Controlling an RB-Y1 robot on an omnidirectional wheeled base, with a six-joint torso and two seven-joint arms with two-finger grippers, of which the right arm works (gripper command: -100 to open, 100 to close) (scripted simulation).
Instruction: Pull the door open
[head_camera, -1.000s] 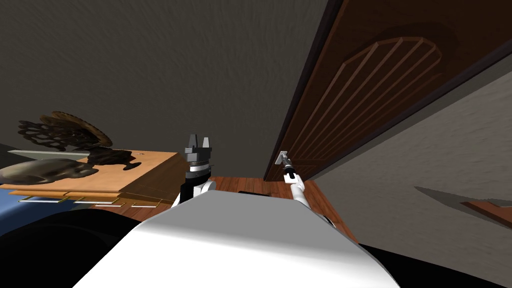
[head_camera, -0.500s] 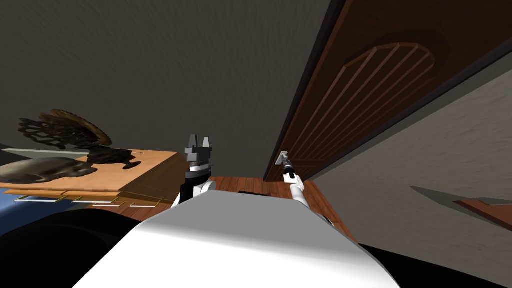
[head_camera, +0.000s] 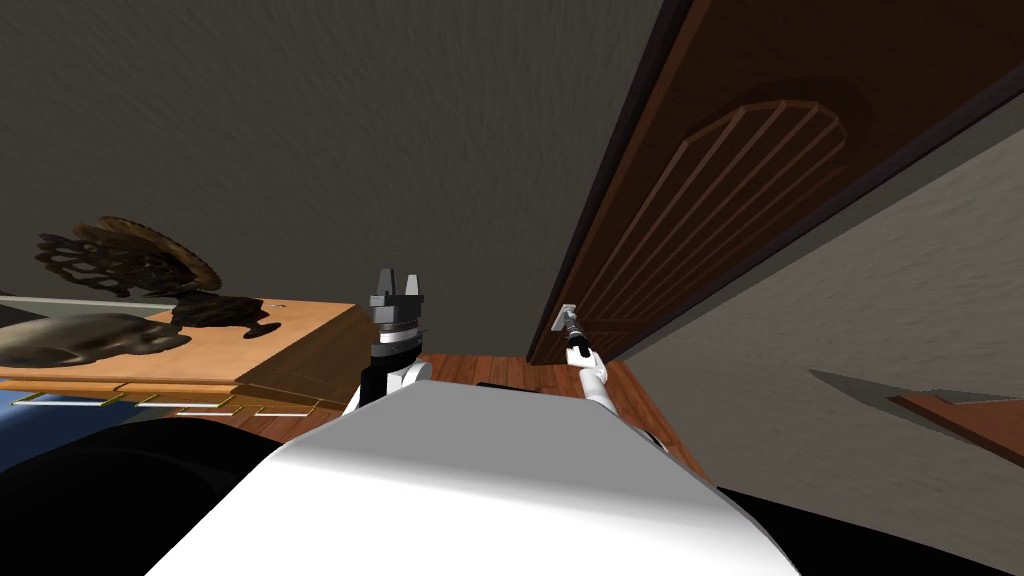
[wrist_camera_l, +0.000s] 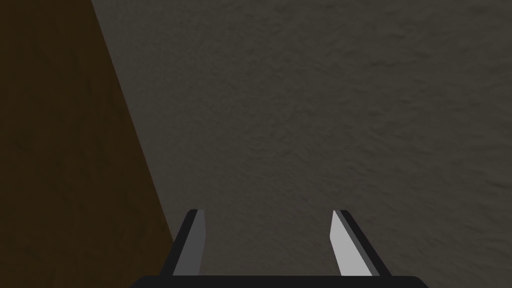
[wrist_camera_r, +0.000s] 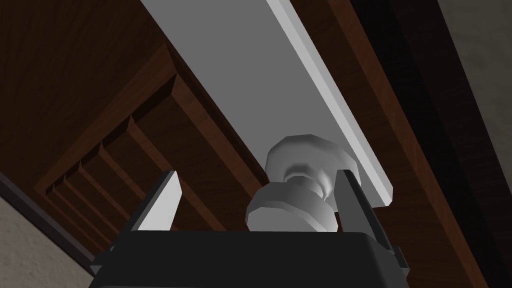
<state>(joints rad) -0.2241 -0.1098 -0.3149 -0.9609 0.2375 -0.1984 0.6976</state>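
Grey walls frame a brown panelled door with grey knob.

The left gripper has a grey, ribbed body on a black wrist and a white forearm. Its fingers are thin light grey blades with dark edges. The right arm seems white, with a dark wrist.

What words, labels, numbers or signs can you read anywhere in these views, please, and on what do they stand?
None: no text can be read in any view. The brown door, its grey plate and knob, the wooden cabinet top and the dark ornaments on it bear no writing.
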